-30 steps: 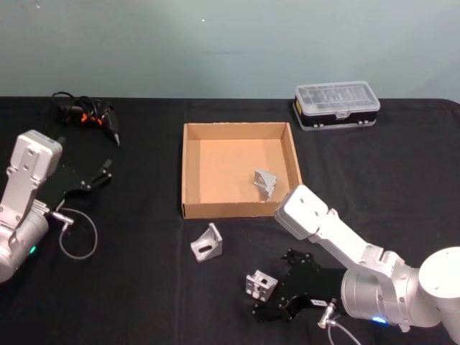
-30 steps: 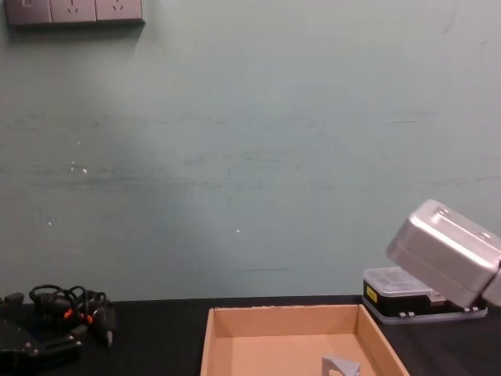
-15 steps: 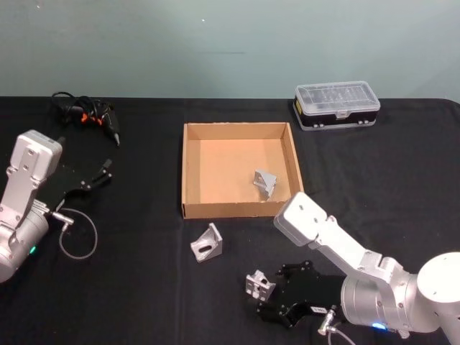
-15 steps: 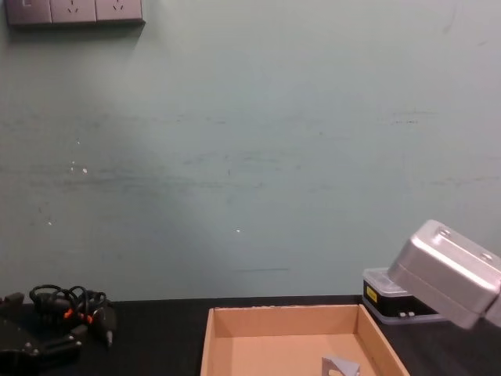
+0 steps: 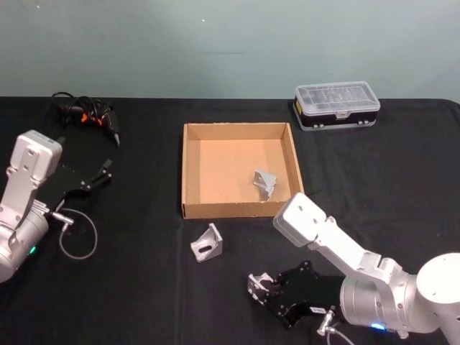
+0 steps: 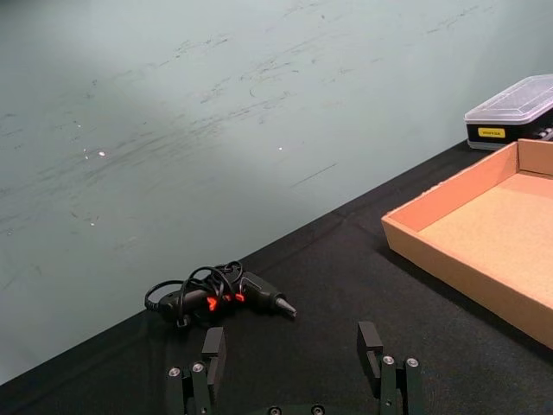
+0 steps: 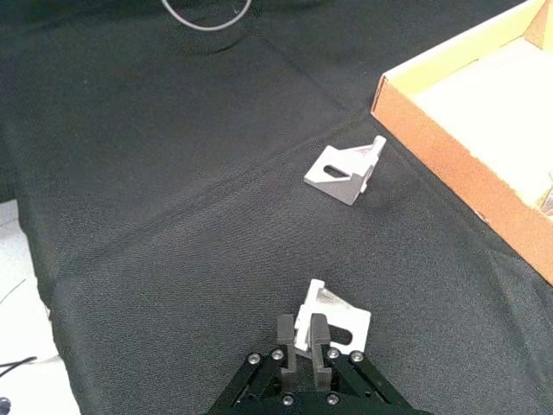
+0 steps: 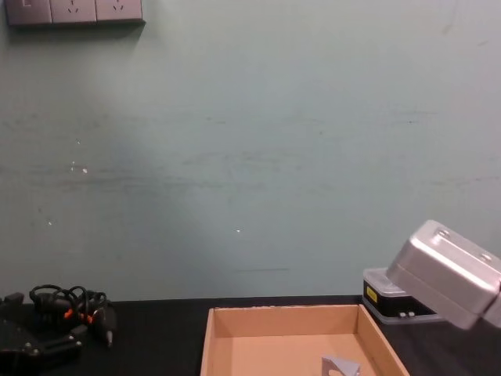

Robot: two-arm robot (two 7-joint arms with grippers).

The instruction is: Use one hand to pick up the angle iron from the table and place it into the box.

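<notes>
Three grey angle irons show. One angle iron (image 5: 258, 283) (image 7: 335, 318) lies on the black table (image 5: 144, 287) near the front edge, and my right gripper (image 5: 267, 290) (image 7: 302, 333) is shut on its edge. A second angle iron (image 5: 207, 243) (image 7: 346, 169) sits loose just in front of the tan box (image 5: 237, 210) (image 7: 458, 164). A third angle iron (image 5: 264, 182) (image 8: 340, 365) rests inside the box near its right wall. My left gripper (image 5: 97, 176) (image 6: 292, 346) stays open and parked at the far left, holding nothing.
A black case with a clear lid (image 5: 336, 105) (image 6: 510, 111) stands behind the box at the right. A black glue gun with a coiled cable (image 5: 85, 115) (image 6: 220, 294) lies at the back left. A loop of grey cable (image 5: 77, 233) hangs by my left arm.
My right gripper has barely moved and its fingers have closed on the front angle iron, which they stood open beside a second ago. The left arm has not moved.
</notes>
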